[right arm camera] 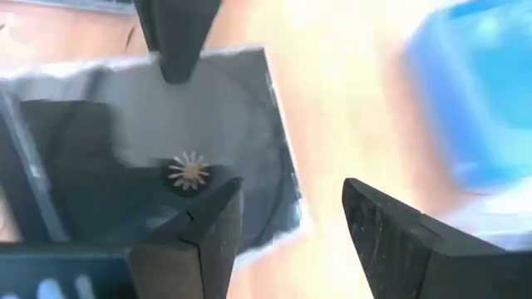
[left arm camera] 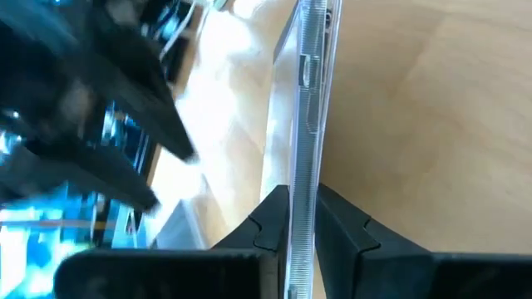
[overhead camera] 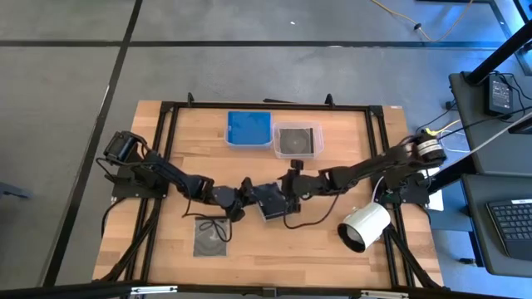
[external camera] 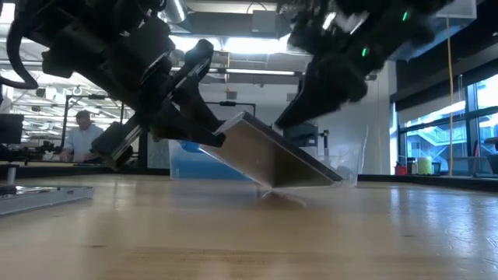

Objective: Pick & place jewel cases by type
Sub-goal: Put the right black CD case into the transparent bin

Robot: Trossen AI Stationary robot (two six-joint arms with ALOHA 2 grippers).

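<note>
A dark grey jewel case [overhead camera: 270, 203] stands tilted at the table's middle, between my two grippers. My left gripper [overhead camera: 249, 197] is shut on its raised edge. My right gripper [right arm camera: 291, 220] hangs open just above and to the right of the case [right arm camera: 100, 149], with nothing between its fingers. Another dark jewel case [overhead camera: 210, 239] lies flat near the front left. Blue jewel cases lie in the left tub [overhead camera: 249, 129] at the back. A dark one lies in the clear tub [overhead camera: 298, 139] beside it. My left gripper pinches the case's raised edge [left arm camera: 301, 218] between its two fingers, one finger on each flat face. The fingers come from the table's left, slanting downward. The case [external camera: 272, 155] slopes down away from the gripper [external camera: 222, 134], its low edge [external camera: 271, 185] on the table.
A white cylinder [overhead camera: 364, 226] lies on the table at the front right. A black cable [overhead camera: 218, 226] loops across the flat case at the front left. A person [external camera: 80, 136] sits in the room beyond the table. Bare wood lies along the near edge.
</note>
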